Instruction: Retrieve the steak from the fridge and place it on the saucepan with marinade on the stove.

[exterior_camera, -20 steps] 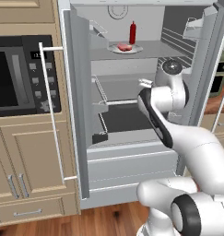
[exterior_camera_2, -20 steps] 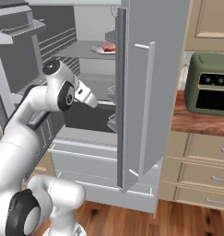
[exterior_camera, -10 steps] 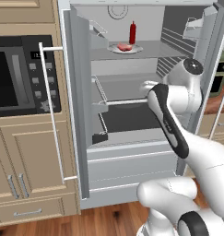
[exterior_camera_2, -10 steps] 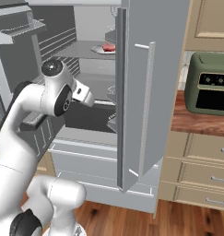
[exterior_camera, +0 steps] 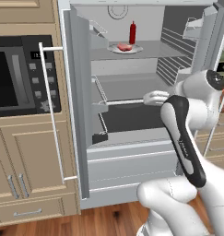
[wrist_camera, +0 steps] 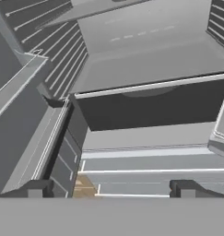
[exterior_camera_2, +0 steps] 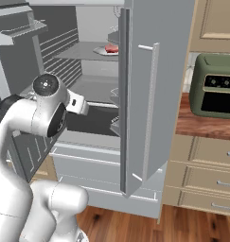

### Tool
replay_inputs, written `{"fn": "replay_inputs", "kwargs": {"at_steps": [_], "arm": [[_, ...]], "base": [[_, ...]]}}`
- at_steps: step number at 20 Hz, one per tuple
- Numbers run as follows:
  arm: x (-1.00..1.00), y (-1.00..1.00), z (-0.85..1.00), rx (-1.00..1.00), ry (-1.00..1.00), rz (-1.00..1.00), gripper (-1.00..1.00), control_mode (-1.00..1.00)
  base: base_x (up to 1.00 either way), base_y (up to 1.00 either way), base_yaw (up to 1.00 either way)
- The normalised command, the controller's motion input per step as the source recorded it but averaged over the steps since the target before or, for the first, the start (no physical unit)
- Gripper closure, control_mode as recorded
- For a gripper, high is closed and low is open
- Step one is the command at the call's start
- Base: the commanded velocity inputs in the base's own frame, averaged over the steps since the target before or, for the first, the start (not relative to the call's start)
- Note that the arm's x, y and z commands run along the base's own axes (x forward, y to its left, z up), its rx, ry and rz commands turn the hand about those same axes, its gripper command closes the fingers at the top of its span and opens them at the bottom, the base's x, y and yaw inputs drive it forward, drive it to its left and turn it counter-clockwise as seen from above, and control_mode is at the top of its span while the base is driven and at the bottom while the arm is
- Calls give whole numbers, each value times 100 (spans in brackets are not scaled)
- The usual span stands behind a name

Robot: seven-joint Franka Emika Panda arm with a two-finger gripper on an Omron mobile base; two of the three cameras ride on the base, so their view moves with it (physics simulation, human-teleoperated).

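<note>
The fridge (exterior_camera: 81,138) stands with both doors open. On its upper shelf the steak (exterior_camera: 125,47) lies on a round white plate (exterior_camera: 132,50), also seen as the steak (exterior_camera_2: 111,48) past the right door's edge. My gripper (exterior_camera: 148,98) hovers in front of the middle shelf, well below the steak and pointing into the fridge. In the hand view the gripper (wrist_camera: 111,189) is open, its dark fingertips (wrist_camera: 37,188) wide apart with nothing between them, above a grey shelf and the lower drawers. The saucepan and the stove are out of view.
An upright red sauce bottle (exterior_camera: 132,32) stands behind the plate. A black microwave (exterior_camera: 21,76) sits in the cabinets at left. The right fridge door (exterior_camera_2: 152,94) juts out toward me. A green toaster oven (exterior_camera_2: 216,92) rests on the wooden counter (exterior_camera_2: 201,125) beyond it.
The arm's elbow and upper links have swung right and slightly down, and the hand has dipped slightly at the middle shelf. The jaws stay open; the steak has not moved.
</note>
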Motion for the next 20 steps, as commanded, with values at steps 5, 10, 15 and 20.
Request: {"fn": "replay_inputs", "kwargs": {"at_steps": [5, 10, 15, 20], "arm": [[-24, 0, 15, 0, -10, 0, -100, -100], [-5, 0, 1, 0, 0, 0, -100, -100], [4, 0, 0, 0, 0, 0, -100, 100], [0, 0, 0, 0, 0, 0, -100, 100]], "base": [[0, 0, 0], [0, 0, 0], [5, 0, 0], [20, 0, 0]]}}
